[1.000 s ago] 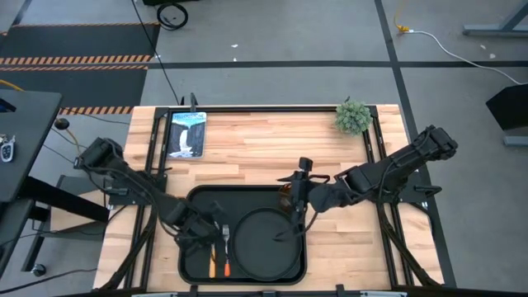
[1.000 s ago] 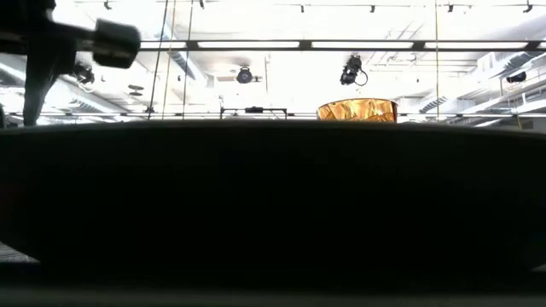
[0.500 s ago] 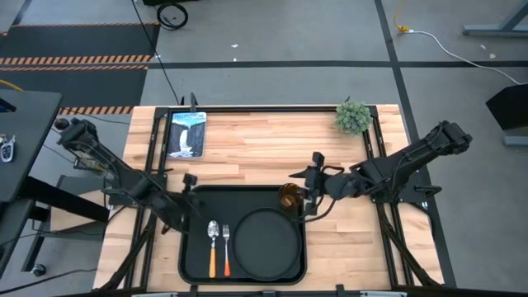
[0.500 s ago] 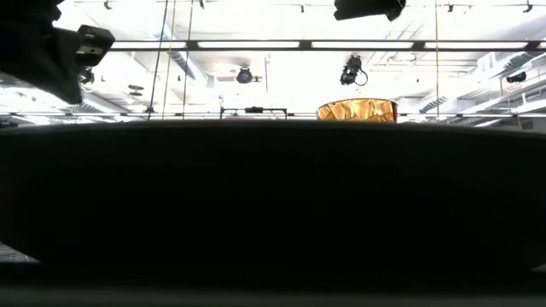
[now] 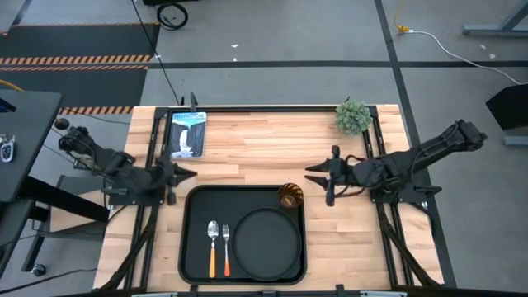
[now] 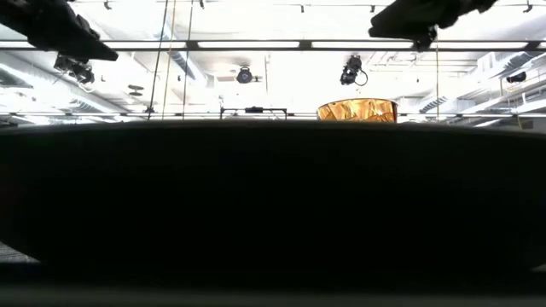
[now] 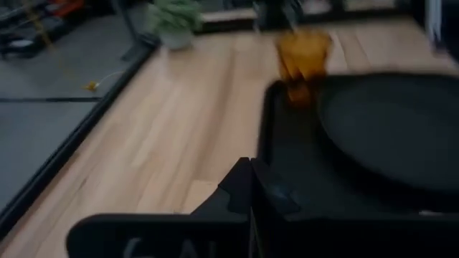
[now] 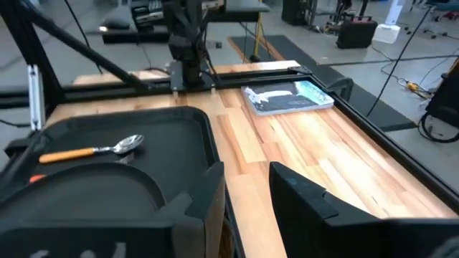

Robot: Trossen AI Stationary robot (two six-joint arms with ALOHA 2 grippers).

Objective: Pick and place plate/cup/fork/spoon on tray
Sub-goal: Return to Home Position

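Observation:
The black tray [image 5: 196, 247] lies on the wooden table at the near middle. On it the round black plate [image 5: 266, 243] lies flat at the right. The amber cup [image 5: 289, 195] stands upright in the tray's far right corner. The spoon [image 5: 213, 246] and the fork [image 5: 226, 246] lie side by side at the left, handles toward the near edge. My left gripper [image 5: 188, 174] is shut, in the air off the tray's far left corner. My right gripper [image 5: 310, 172] is open and empty, beyond the cup toward the right.
A small green plant [image 5: 353, 116] stands at the table's far right. A flat printed card [image 5: 186, 134] lies at the far left. Bare wood shows between them, far of the tray. In the low view the tray's rim [image 6: 273, 213] blocks most of the picture.
Both grippers have drawn back from above the tray. The left one has gone from over the spoon and fork toward the table's left and far side. The right one has gone from over the plate and cup toward the right. The things on the tray have kept still.

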